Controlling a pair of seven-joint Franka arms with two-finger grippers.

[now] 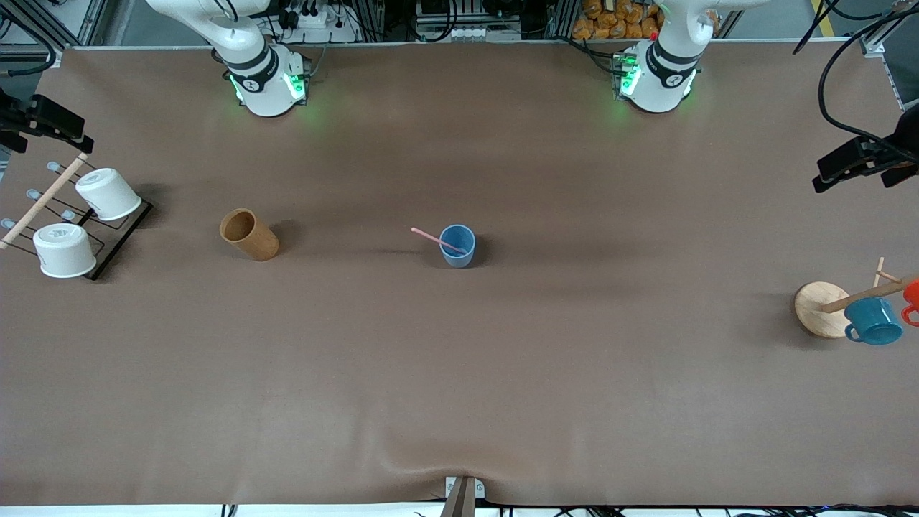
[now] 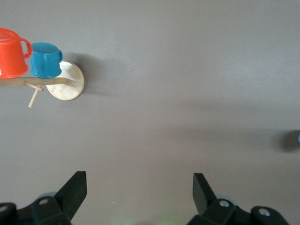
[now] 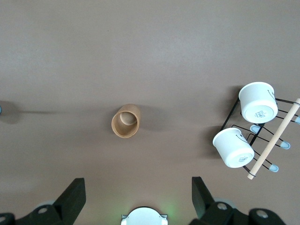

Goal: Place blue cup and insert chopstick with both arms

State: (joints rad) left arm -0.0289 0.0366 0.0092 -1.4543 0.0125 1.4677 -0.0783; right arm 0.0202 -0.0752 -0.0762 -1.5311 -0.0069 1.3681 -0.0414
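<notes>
The light-blue cup (image 1: pixel 457 245) stands upright at the middle of the table. The pale-pink chopstick (image 1: pixel 436 240) leans in it, its free end sticking out toward the right arm's end. Both arms are drawn back high in front of their bases, and their grippers show at the side edges of the front view. My left gripper (image 2: pixel 139 188) is open and empty over bare table. My right gripper (image 3: pixel 138 190) is open and empty above the table in front of its own base (image 3: pixel 144 216). A sliver of the cup (image 2: pixel 298 138) shows at the edge of the left wrist view.
A brown cylindrical cup (image 1: pixel 248 234) stands upright toward the right arm's end, also in the right wrist view (image 3: pixel 126 121). A black rack (image 1: pixel 108 240) with two white cups stands at that table end. A wooden mug stand (image 1: pixel 822 309) with a teal mug (image 1: pixel 873 320) and an orange mug stands at the left arm's end.
</notes>
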